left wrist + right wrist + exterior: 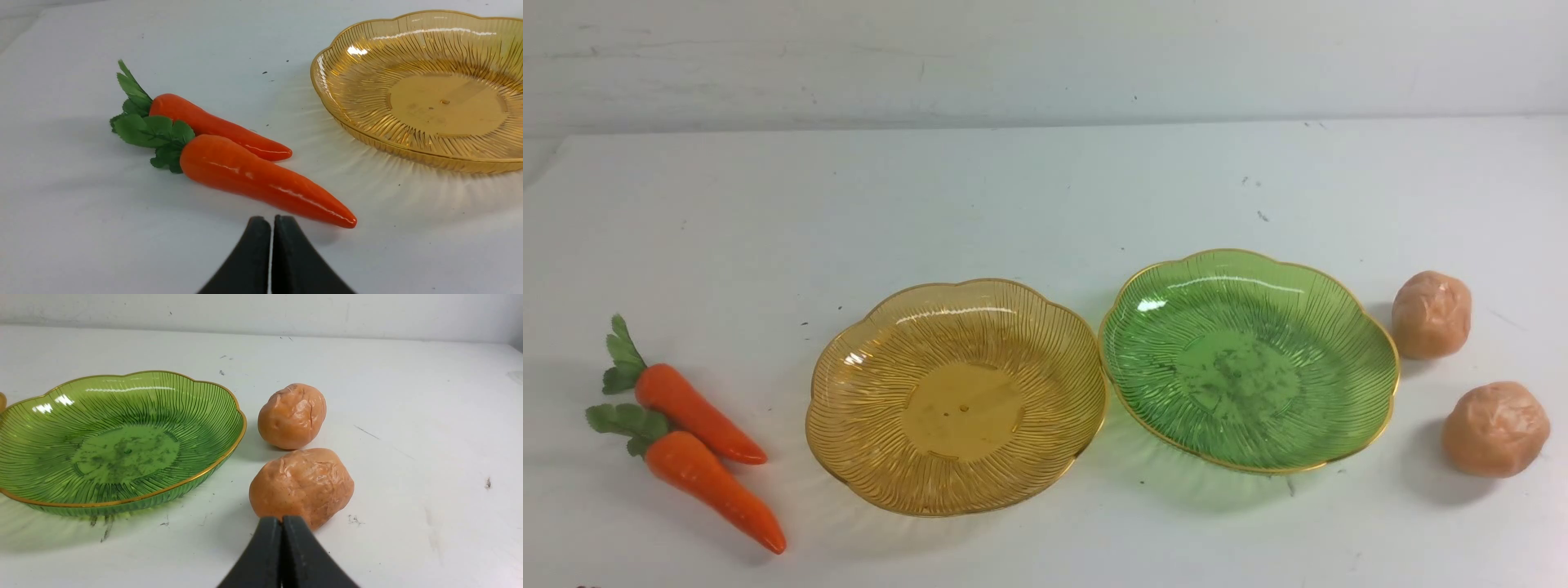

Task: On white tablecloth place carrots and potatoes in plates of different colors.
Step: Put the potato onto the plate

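Note:
Two orange carrots (698, 412) (715, 490) with green tops lie side by side on the white tablecloth (1045, 204) at the left. An amber plate (849, 384) and a green plate (1347, 327), both holding nothing, sit side by side in the middle. Right of the green plate rest two tan potatoes (1431, 314) (1494, 429). Neither gripper shows in the front view. My left gripper (271, 222) is shut, just short of the nearer carrot (261, 179). My right gripper (282, 522) is shut, just short of the nearer potato (301, 486).
A pale wall (1045, 57) runs along the back edge of the cloth. Small dark specks (1262, 216) mark the cloth behind the green plate. The cloth's left corner (560, 151) falls away at the far left.

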Motion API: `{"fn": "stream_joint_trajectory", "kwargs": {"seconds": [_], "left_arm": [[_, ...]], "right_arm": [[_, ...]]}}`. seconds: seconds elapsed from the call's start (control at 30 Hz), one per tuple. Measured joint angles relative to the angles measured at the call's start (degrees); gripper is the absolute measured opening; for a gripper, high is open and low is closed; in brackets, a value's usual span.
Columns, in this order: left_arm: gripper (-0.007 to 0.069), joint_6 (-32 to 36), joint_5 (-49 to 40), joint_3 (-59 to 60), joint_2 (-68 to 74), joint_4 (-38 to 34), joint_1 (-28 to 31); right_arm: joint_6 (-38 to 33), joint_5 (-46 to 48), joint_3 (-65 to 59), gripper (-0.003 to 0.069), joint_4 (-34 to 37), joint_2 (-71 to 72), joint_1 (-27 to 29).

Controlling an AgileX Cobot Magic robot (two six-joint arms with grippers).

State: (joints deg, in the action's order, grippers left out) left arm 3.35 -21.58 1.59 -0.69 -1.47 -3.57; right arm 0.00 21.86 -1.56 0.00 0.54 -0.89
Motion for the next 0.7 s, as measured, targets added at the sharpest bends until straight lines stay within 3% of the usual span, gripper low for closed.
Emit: {"fn": "stream_joint_trajectory", "kwargs": {"seconds": [0.4, 0.47, 0.6, 0.67, 0.7], "left_arm": [[-0.0003, 0.0, 0.0, 0.0, 0.0, 0.0, 0.0], [-0.0003, 0.0, 0.0, 0.0, 0.0, 0.0, 0.0], [-0.0003, 0.0, 0.0, 0.0, 0.0, 0.0, 0.0], [-0.0003, 0.0, 0.0, 0.0, 0.0, 0.0, 0.0], [-0.0003, 0.0, 0.0, 0.0, 0.0, 0.0, 0.0]], "right_arm": [[1.2, -0.7, 0.0, -0.0015, 0.0, 0.0, 0.0], [5.0, -2.3, 0.0, -0.0015, 5.2, 0.0, 0.0], [18.0, -4.9, 0.0, -0.0015, 24.6, 0.0, 0.0], [25.4, -5.8, 0.0, -0.0015, 38.7, 0.0, 0.0], [26.0, -6.0, 0.0, -0.0015, 40.7, 0.0, 0.0]]}}
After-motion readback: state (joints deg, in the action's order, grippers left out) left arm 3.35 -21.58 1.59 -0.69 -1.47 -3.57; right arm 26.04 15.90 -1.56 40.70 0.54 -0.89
